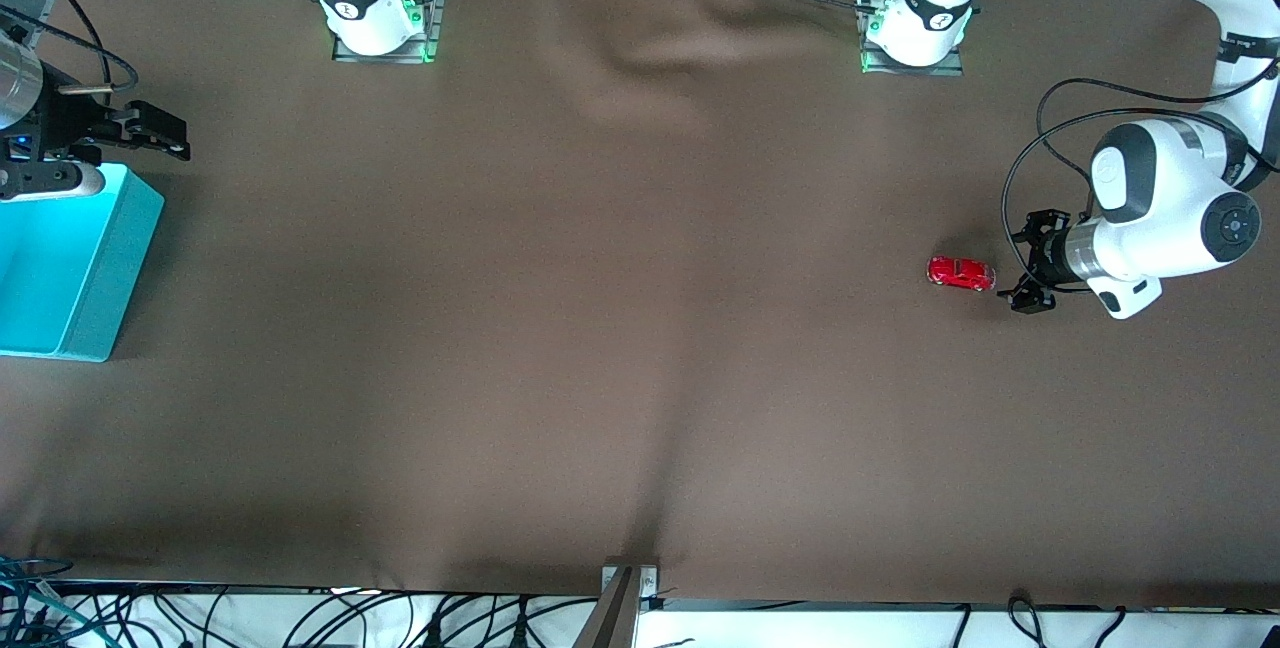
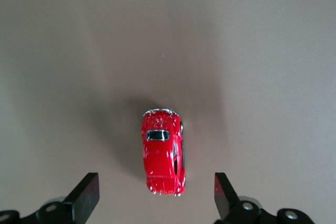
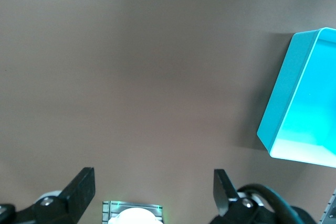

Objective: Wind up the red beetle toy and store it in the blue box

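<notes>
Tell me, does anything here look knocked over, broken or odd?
Nothing stands out. The red beetle toy sits upright on its wheels by the open left gripper; the blue box stands level, with the open right gripper above it.

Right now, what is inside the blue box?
Only bare cyan floor shows in the blue box; the right gripper and the picture's edge hide the rest. The red beetle toy lies outside.

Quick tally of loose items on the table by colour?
Red: 1, the beetle toy
Blue: 1, the box
Total: 2
</notes>
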`<control>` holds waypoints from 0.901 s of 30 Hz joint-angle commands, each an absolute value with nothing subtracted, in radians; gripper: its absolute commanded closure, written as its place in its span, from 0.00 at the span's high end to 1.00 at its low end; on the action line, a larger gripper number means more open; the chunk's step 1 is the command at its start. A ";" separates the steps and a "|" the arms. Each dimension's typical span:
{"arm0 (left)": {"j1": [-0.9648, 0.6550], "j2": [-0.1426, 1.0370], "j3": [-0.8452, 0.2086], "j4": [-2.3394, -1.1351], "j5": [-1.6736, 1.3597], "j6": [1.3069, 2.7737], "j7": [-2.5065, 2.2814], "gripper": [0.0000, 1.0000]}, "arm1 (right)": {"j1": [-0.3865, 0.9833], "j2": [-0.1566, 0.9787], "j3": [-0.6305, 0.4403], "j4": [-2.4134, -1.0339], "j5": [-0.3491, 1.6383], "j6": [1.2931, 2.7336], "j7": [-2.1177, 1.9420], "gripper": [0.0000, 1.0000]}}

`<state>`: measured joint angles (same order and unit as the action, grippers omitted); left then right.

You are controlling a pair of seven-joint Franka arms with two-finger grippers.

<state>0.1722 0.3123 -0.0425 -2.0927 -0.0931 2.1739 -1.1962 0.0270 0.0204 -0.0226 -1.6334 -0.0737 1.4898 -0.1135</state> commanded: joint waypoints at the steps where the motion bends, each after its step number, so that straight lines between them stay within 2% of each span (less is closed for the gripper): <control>1: 0.169 0.285 -0.043 -2.186 -0.110 2.299 -1.250 0.97 | 0.026 0.020 -0.023 -1.611 -0.074 1.483 -0.100 1.00; 16: 0.167 0.333 -0.044 -2.240 -0.117 2.440 -1.328 0.97 | 0.020 0.028 -0.028 -1.612 -0.071 1.485 -0.094 1.00; 27: 0.167 0.374 -0.087 -2.250 -0.117 2.502 -1.368 0.97 | 0.018 0.032 -0.028 -1.614 -0.061 1.447 -0.052 1.00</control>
